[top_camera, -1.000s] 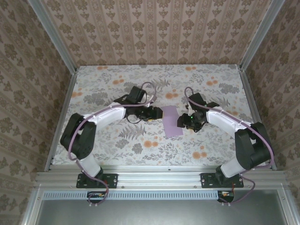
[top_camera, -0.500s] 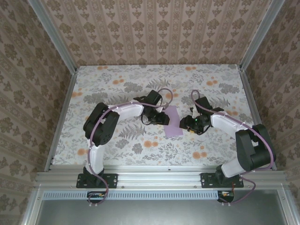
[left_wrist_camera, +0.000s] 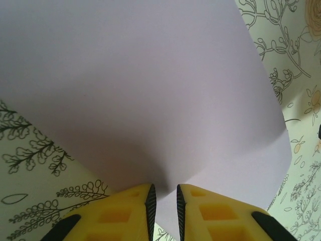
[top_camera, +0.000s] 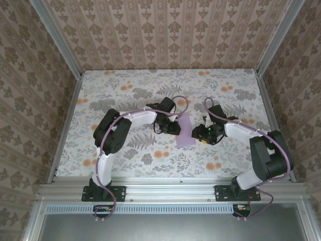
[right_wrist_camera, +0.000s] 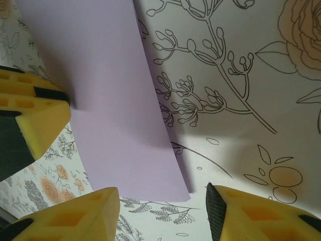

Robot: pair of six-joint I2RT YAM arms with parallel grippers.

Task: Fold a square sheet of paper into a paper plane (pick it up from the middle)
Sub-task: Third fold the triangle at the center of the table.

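The top camera looks down from behind the arm bases (top_camera: 104,192) over the whole floral-patterned tabletop (top_camera: 125,155); both wrist cameras sit close, facing the thin pale lilac square sheet of paper (left_wrist_camera: 150,90), which all three views share.

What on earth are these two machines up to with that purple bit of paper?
Two robot arms are handling a square sheet of paper in the middle of the table, meant to become a paper plane. The left hand sits at its left edge, fingers a narrow slit apart with paper between them; whether it truly pinches is unclear. The right hand is open at the right edge, a corner between its fingers.
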